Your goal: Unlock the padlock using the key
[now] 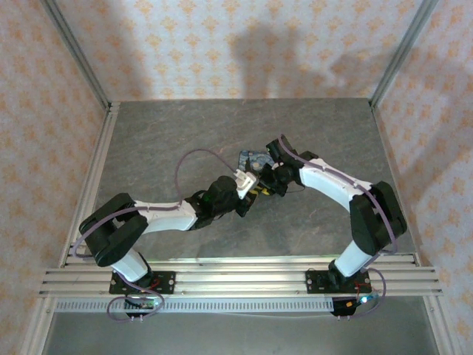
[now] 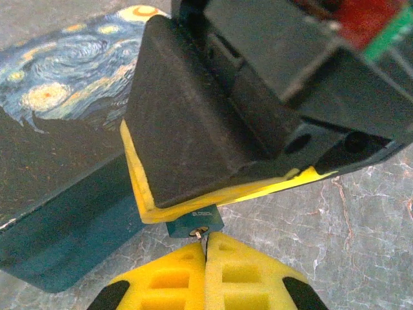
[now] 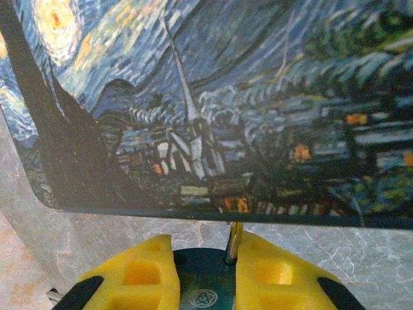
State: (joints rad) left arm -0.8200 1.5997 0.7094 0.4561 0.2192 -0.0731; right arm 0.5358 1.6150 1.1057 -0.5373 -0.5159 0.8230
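Grey marbled table [image 1: 162, 133], centre, well off every edge: right gripper [image 3: 205, 258] clamps the padlock [image 3: 205, 284] by its body beside the tin box [image 3: 226, 97]; left gripper [image 2: 205, 258] pinches the key [image 2: 202, 232] at the keyhole. Judged light, rigid, slippery; hold the key's head.

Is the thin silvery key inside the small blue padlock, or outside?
At the keyhole: the key touches the padlock there. Depth: cannot tell.

Noted Starry-Night-print tin box [image 1: 253, 159] lying flat near middle of grey marbled table [image 1: 170, 126]. From left wrist: painted lid [image 2: 58, 77] above plain dark-teal side wall [image 2: 71, 226]. From right wrist: lid corner rounded, village-and-steeple print legible. Logged peach patterned wallpaper [image 1: 222, 44] on enclosure walls; aluminium rails [image 1: 236, 279] along near table edge.
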